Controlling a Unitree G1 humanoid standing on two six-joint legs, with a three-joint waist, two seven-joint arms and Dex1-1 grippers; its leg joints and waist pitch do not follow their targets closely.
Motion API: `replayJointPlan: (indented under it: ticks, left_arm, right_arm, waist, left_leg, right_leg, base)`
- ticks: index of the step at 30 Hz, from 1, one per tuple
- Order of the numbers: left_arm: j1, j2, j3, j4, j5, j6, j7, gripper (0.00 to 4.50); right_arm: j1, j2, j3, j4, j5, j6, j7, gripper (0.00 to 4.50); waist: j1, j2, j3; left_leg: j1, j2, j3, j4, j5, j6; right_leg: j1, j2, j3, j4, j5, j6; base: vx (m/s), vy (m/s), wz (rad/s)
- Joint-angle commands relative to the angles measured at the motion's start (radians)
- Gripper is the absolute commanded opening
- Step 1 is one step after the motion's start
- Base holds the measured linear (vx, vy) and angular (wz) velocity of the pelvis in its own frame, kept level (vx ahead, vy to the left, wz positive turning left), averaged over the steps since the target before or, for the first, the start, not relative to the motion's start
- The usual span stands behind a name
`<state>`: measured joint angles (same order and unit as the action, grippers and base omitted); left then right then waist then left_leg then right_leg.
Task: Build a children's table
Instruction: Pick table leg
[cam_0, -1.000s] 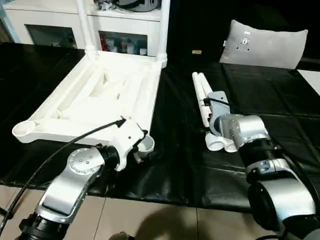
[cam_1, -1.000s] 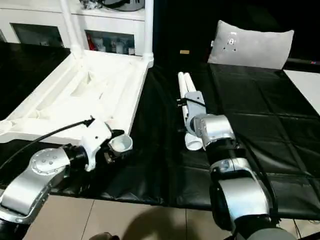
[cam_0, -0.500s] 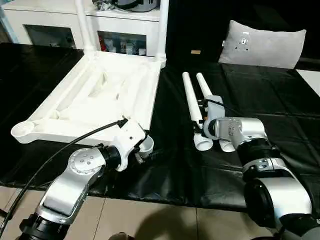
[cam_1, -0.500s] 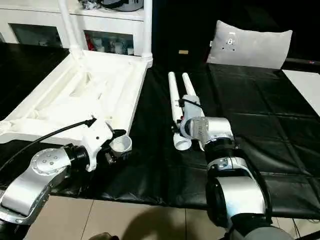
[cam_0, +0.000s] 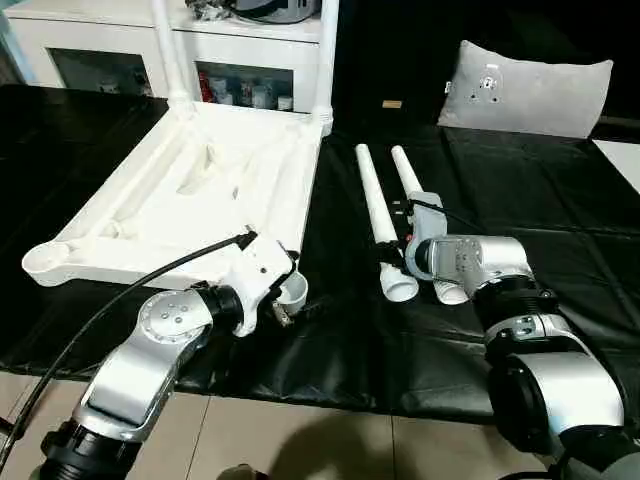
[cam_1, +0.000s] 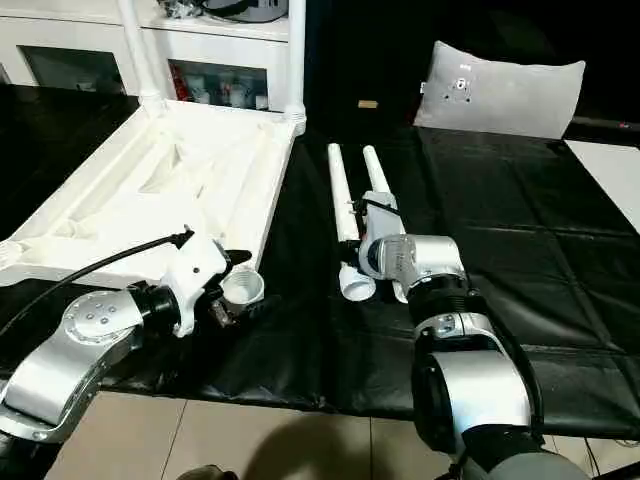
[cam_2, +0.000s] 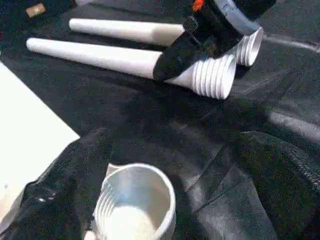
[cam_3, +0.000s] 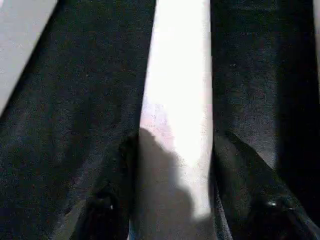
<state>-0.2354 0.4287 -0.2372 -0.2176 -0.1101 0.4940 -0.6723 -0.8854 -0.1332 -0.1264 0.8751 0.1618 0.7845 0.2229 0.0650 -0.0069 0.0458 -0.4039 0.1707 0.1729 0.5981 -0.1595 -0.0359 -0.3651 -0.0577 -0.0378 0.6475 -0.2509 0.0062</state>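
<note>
While the upturned white tabletop (cam_0: 190, 190) lies on the black sheet (cam_0: 540, 200) at my left, two loose legs (cam_0: 375, 205) lie side by side just right of it. My right claw (cam_3: 175, 165) straddles the nearer leg, fingers against both its sides. My left claw (cam_2: 165, 190) stands open around the near corner socket (cam_2: 135, 205)

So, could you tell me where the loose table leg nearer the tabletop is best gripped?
Grip the leg across its smooth tapered shaft just above the ribbed flared end, coming from above: it lies flat on the black mat, its sides free.
</note>
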Motion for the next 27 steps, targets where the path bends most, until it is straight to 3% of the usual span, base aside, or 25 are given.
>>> replayJointPlan:
  ticks: [1, 6, 7, 8, 9, 15, 17, 19, 21, 22, 23, 25, 27]
  left_arm:
    - [-0.017, 0.003, -0.004, 0.01, 0.007, -0.014, -0.004, 4.5]
    - [-0.019, -0.008, -0.003, 0.02, 0.017, -0.03, 0.016, 4.5]
    - [-0.019, -0.011, 0.005, 0.02, 0.016, -0.03, 0.024, 4.5]
    - [-0.023, -0.017, 0.013, 0.023, 0.015, -0.035, 0.033, 4.5]
    - [-0.024, -0.018, 0.015, 0.024, 0.014, -0.036, 0.034, 4.5]
    - [-0.111, -0.098, 0.113, 0.076, -0.027, -0.034, 0.131, 4.5]
    - [-0.209, -0.206, 0.217, 0.11, -0.144, 0.042, 0.202, 4.5]
    - [-0.253, -0.255, 0.26, 0.129, -0.199, 0.063, 0.235, 4.5]
    - [-0.275, -0.278, 0.28, 0.139, -0.227, 0.073, 0.246, 4.5]
    - [-0.313, -0.315, 0.312, 0.155, -0.282, 0.095, 0.256, 4.5]
    - [-0.324, -0.326, 0.322, 0.16, -0.299, 0.102, 0.257, 4.5]
    - [-0.381, -0.378, 0.37, 0.193, -0.386, 0.15, 0.271, 4.5]
    - [-0.418, -0.408, 0.401, 0.218, -0.439, 0.177, 0.276, 4.5]
  right_arm:
    - [0.034, -0.009, 0.015, -0.024, -0.027, -0.108, -0.005, 1.98]
    - [0.072, -0.013, 0.012, -0.068, -0.023, -0.172, 0.014, 1.9]
    - [0.086, -0.016, 0.013, -0.102, -0.011, -0.171, 0.046, 1.89]
    - [0.094, -0.015, -0.003, -0.13, 0.005, -0.168, 0.048, 1.88]
    - [0.095, -0.015, -0.006, -0.135, 0.008, -0.168, 0.048, 1.88]
    - [0.176, 0.016, -0.101, -0.353, 0.18, -0.246, 0.208, 1.86]
    - [0.258, 0.03, -0.129, -0.508, 0.31, -0.236, 0.355, 1.86]
    - [0.289, 0.034, -0.141, -0.567, 0.368, -0.218, 0.415, 1.86]
    - [0.305, 0.033, -0.143, -0.594, 0.392, -0.212, 0.448, 1.86]
    - [0.329, 0.034, -0.149, -0.633, 0.434, -0.201, 0.496, 1.86]
    - [0.336, 0.034, -0.152, -0.643, 0.447, -0.197, 0.508, 1.86]
    - [0.355, 0.038, -0.165, -0.672, 0.495, -0.177, 0.536, 1.86]
    - [0.367, 0.038, -0.168, -0.697, 0.528, -0.157, 0.559, 1.86]
  waist:
    - [0.006, 0.015, -0.059]
    - [0.016, 0.014, -0.06]
    - [0.018, 0.019, -0.061]
    - [0.02, 0.015, -0.061]
    - [0.023, 0.018, -0.061]
    - [0.03, 0.018, -0.061]
    - [0.037, 0.023, -0.063]
    - [0.044, 0.02, -0.065]
    - [0.048, 0.023, -0.064]
    - [0.049, 0.017, -0.064]
    - [0.052, 0.018, -0.062]
    - [0.054, 0.023, -0.062]
    - [0.056, 0.019, -0.061]
  left_leg:
    - [0.038, 0.057, -0.018, -0.076, -0.223, -0.089]
    - [0.038, 0.057, -0.018, -0.076, -0.224, -0.087]
    - [0.038, 0.056, -0.019, -0.076, -0.218, -0.085]
    - [0.038, 0.056, -0.018, -0.076, -0.211, -0.079]
    - [0.038, 0.056, -0.019, -0.076, -0.208, -0.077]
    - [0.037, 0.057, -0.019, -0.075, -0.199, -0.052]
    - [0.039, 0.061, -0.021, -0.074, -0.207, -0.047]
    - [0.034, 0.06, -0.025, -0.073, -0.181, -0.031]
    - [0.031, 0.058, -0.024, -0.07, -0.169, -0.021]
    - [0.031, 0.056, -0.02, -0.068, -0.168, -0.015]
    - [0.03, 0.055, -0.02, -0.068, -0.168, -0.009]
    - [0.031, 0.055, -0.021, -0.069, -0.173, -0.011]
    - [0.034, 0.056, -0.022, -0.069, -0.192, -0.015]
  right_leg:
    - [0.015, -0.081, 0.04, -0.074, -0.031, -0.2]
    - [0.018, -0.08, 0.042, -0.076, -0.017, -0.192]
    - [0.019, -0.078, 0.041, -0.072, 0.0, -0.189]
    - [0.02, -0.078, 0.041, -0.073, 0.015, -0.188]
    - [0.021, -0.078, 0.041, -0.072, 0.023, -0.189]
    - [0.024, -0.08, 0.041, -0.074, 0.048, -0.193]
    - [0.026, -0.082, 0.041, -0.072, 0.072, -0.196]
    - [0.031, -0.085, 0.038, -0.069, 0.109, -0.211]
    - [0.031, -0.085, 0.038, -0.07, 0.113, -0.221]
    - [0.032, -0.085, 0.04, -0.073, 0.107, -0.223]
    - [0.033, -0.086, 0.04, -0.076, 0.092, -0.225]
    - [0.03, -0.086, 0.039, -0.078, 0.06, -0.225]
    - [0.031, -0.087, 0.039, -0.083, 0.024, -0.23]
  base:
    - [0.0, 0.0, 0.0]
    - [0.0, 0.0, 0.0]
    - [0.0, 0.0, 0.0]
    - [0.0, 0.0, 0.0]
    - [0.0, 0.0, 0.0]
    - [0.0, 0.0, 0.0]
    - [0.0, 0.0, 0.0]
    - [0.0, 0.0, 0.0]
    - [0.0, 0.0, 0.0]
    - [0.0, 0.0, 0.0]
    - [0.0, 0.0, 0.0]
    - [0.0, 0.0, 0.0]
    - [0.0, 0.0, 0.0]
